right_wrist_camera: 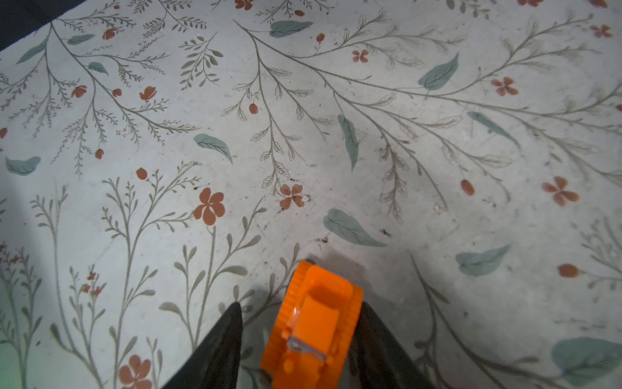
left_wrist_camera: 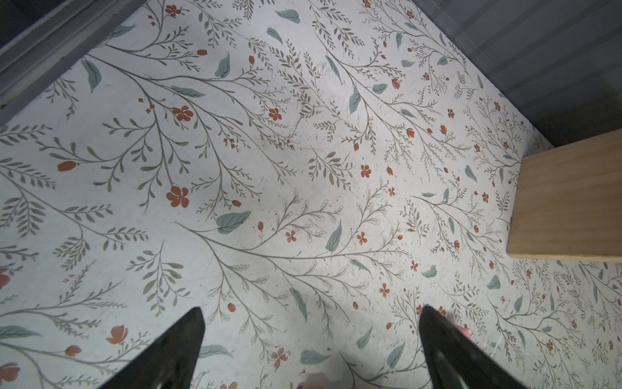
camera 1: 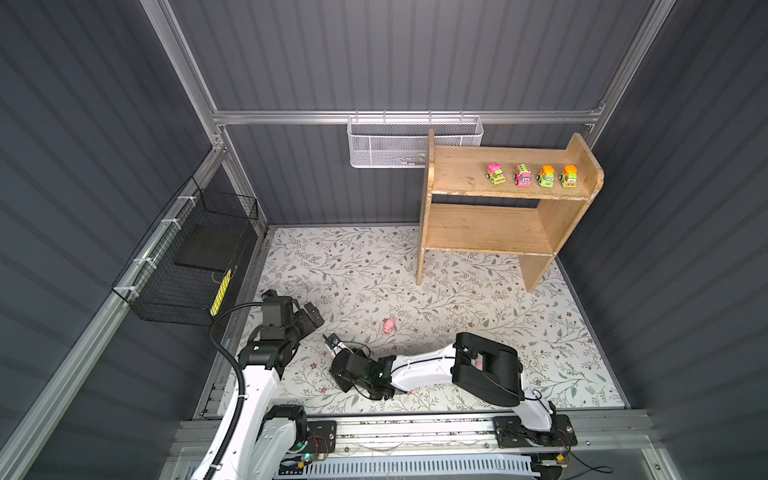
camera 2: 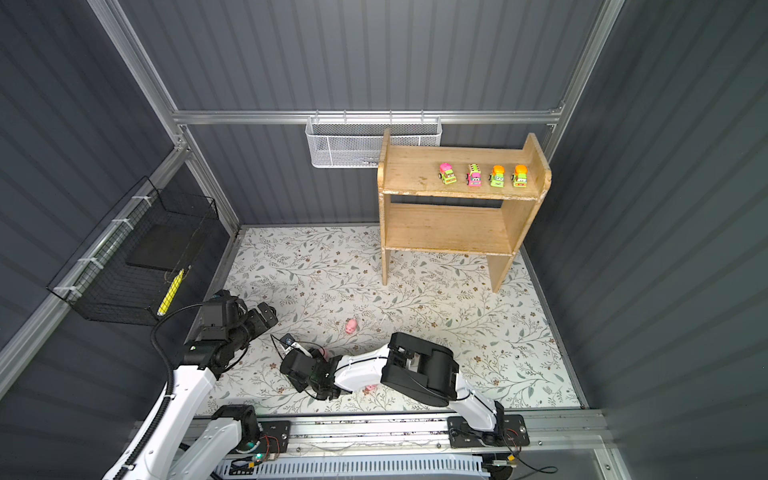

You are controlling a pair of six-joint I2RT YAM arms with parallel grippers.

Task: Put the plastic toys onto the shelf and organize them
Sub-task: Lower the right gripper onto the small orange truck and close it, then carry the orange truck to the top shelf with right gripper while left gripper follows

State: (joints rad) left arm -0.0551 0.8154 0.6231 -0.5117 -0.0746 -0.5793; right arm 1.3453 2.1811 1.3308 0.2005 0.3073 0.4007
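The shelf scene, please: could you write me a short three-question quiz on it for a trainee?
1. How many vehicles stand on the top tier of the shelf?
2. True or false: the left tool holds a pink pig.
3. In the right wrist view, the toy between the fingers of the right tool is: A green, B orange, C pink.

Key:
1. Four.
2. False. Its jaws stand wide open, gripping nothing.
3. B.
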